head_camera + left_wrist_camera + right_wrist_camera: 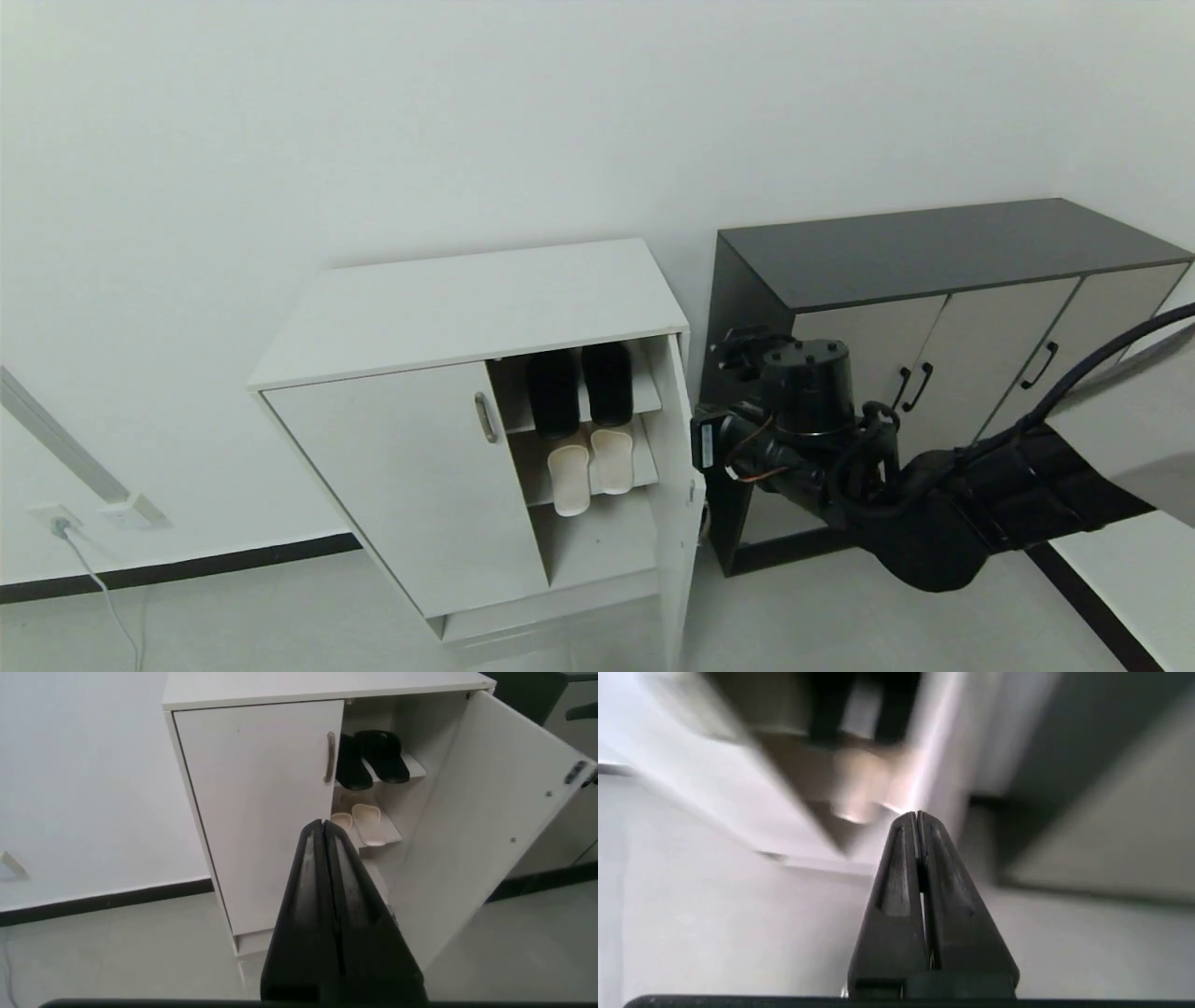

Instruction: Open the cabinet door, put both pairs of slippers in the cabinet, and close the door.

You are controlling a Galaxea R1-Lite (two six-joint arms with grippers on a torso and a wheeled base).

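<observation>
Cabinet (467, 308): white, two doors, standing on the floor (233, 616) against the far wall.
Left door (411, 476): shut, with a metal handle (485, 417) at its right edge.
Right door (677, 485): open, hinged at the cabinet's right side and swung out toward the near side, so the right half of the inside is exposed.
Black slippers (607, 383): side by side on the upper shelf (644, 392) inside the cabinet, toes pointing in toward the far side.
White slippers (611, 457): side by side on the middle shelf (532, 476), directly below the black pair, heels reaching the shelf's near edge.
Lowest compartment: nothing lies in the part that the open door reveals.
Right arm (840, 448): just to the right of the open door, its forward end close to the door's outer face, in front of the dark cabinet.
Right gripper (918, 817): fingers pressed together with nothing between them, pointing toward the cabinet's lower part and the floor.
Left gripper (324, 826): fingers clenched together and empty, held on the near side of the cabinet, well apart from it, aimed at the seam between the shut door and the open half.
Dark cabinet (934, 252): to the right of the white one, black top, grey doors, all shut.
Wall socket (56, 518): low on the far wall at the left, a cable (103, 588) hanging from it.
</observation>
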